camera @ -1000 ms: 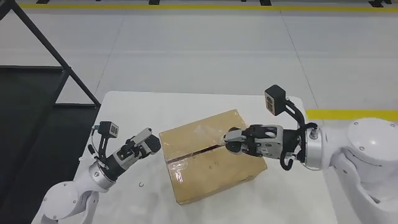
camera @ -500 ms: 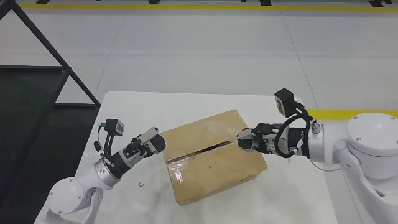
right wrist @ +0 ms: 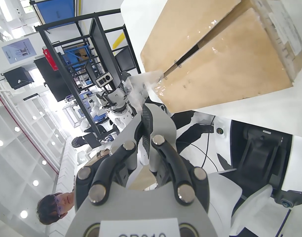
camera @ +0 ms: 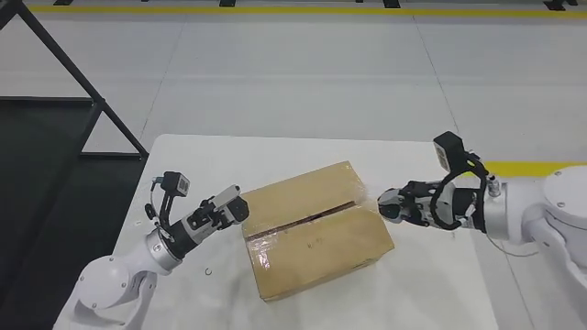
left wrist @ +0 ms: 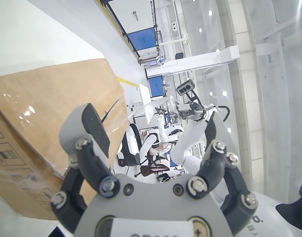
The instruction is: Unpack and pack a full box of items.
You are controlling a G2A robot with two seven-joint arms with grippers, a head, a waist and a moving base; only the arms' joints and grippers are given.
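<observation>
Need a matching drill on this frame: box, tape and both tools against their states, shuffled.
Things:
1. box
2. tape
3. left tool
4. right tool

States:
A. shut on the tape
B. open, at the box's corner
C. brown, resting on the white table
D. clear, stretched from the box to a tool

Pairs: 1-C, 2-D, 3-B, 4-A

Black handling symbols [left wrist: 10,152] are printed on the cardboard box's [left wrist: 47,94] side, too small to be read. A white label [right wrist: 279,18] is stuck to another side, its lines illegible. Stickers on the left gripper [left wrist: 152,127] and right gripper [right wrist: 146,114] are cut short. No text can be made out.
</observation>
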